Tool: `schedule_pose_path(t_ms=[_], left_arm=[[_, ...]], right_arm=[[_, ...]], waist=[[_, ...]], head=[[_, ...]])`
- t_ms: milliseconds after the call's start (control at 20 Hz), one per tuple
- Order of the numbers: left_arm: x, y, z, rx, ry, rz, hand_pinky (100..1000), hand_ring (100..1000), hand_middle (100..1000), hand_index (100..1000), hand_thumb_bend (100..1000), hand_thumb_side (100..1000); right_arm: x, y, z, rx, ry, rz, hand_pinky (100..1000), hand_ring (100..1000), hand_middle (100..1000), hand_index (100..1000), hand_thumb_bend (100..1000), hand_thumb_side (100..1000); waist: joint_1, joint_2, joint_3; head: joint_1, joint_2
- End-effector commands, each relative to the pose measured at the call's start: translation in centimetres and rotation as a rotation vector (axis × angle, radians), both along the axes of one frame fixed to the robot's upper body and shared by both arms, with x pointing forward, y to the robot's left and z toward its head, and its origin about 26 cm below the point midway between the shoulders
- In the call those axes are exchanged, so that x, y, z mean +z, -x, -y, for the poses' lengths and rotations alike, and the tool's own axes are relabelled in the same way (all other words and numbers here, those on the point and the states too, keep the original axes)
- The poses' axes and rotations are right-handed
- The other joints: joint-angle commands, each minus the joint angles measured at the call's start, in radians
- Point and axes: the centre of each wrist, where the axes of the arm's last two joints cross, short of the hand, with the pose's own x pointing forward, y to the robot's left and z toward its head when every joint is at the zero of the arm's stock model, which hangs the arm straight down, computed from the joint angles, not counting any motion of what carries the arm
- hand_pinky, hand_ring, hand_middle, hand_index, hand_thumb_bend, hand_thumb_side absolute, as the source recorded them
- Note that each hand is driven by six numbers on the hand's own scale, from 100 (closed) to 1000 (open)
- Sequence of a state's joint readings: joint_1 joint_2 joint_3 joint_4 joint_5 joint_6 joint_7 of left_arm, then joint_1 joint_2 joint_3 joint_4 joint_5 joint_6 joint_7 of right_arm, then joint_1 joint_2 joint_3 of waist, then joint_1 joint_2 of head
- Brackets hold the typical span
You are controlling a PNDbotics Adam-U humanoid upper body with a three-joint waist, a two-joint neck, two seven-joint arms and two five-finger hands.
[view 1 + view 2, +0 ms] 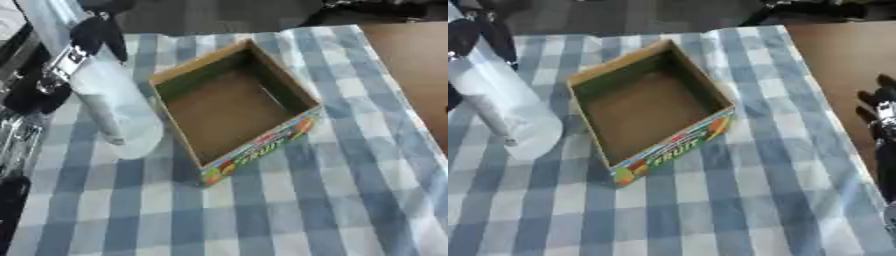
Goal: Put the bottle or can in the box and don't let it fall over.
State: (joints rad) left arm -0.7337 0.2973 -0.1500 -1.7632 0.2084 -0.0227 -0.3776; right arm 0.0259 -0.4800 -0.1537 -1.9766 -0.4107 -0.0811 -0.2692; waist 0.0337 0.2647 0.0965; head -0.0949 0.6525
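Here, checked cloth covers a brown table.

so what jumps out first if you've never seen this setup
The open cardboard box with a colourful fruit print sits empty mid-table on the blue-and-white checked tablecloth. Just left of it, the left hand holds a clear plastic bottle by its upper part, base well above the cloth. The right hand shows at the right edge, holding nothing.

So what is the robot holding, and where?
Its left hand grips the clear plastic bottle around its upper part. The right hand holds nothing.
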Motion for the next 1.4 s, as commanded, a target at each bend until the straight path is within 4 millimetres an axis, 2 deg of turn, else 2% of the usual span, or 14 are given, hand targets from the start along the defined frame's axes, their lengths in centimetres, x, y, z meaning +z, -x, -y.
schedule_pose_path(t_ms=[50, 300, 600, 900, 1200, 1400], left_arm=[[1.3, -0.3, 1.2, 0.004, 0.007, 0.042, 150, 1000, 391, 100, 100, 622], [2.0, -1.9, 2.9, 0.076, 0.024, 0.077, 152, 1000, 390, 100, 100, 634], [1.6, -4.5, 5.6, 0.196, 0.024, 0.097, 155, 1000, 393, 100, 100, 612], [-0.7, -7.3, 8.5, 0.320, -0.008, 0.096, 162, 1000, 404, 100, 100, 576], [-2.8, -8.7, 10.0, 0.376, -0.014, 0.141, 163, 1000, 396, 100, 100, 591], [-3.9, -9.1, 10.5, 0.366, -0.031, 0.160, 237, 1000, 441, 126, 100, 634]], right_arm=[[1.3, 0.0, 0.1, 0.013, 0.024, 0.036, 942, 918, 1000, 896, 100, 579], [1.4, -0.1, 0.0, 0.022, 0.019, 0.043, 942, 919, 1000, 896, 100, 578], [1.6, -0.2, -0.2, 0.039, 0.010, 0.048, 942, 919, 1000, 896, 100, 580], [1.7, -0.4, -0.5, 0.049, -0.010, 0.049, 942, 921, 1000, 898, 100, 582], [1.8, -0.6, -0.7, 0.055, -0.017, 0.051, 942, 921, 1000, 898, 100, 582], [1.8, -0.6, -0.8, 0.062, -0.017, 0.050, 942, 920, 1000, 897, 100, 582]], waist=[[-0.005, -0.025, -0.003], [-0.009, -0.025, -0.013], [-0.016, -0.023, -0.027], [-0.025, -0.019, -0.048], [-0.030, -0.017, -0.061], [-0.030, -0.017, -0.064]], head=[[-0.001, -0.016], [0.007, -0.024], [0.023, -0.029], [0.044, -0.024], [0.057, -0.022], [0.059, -0.021]])
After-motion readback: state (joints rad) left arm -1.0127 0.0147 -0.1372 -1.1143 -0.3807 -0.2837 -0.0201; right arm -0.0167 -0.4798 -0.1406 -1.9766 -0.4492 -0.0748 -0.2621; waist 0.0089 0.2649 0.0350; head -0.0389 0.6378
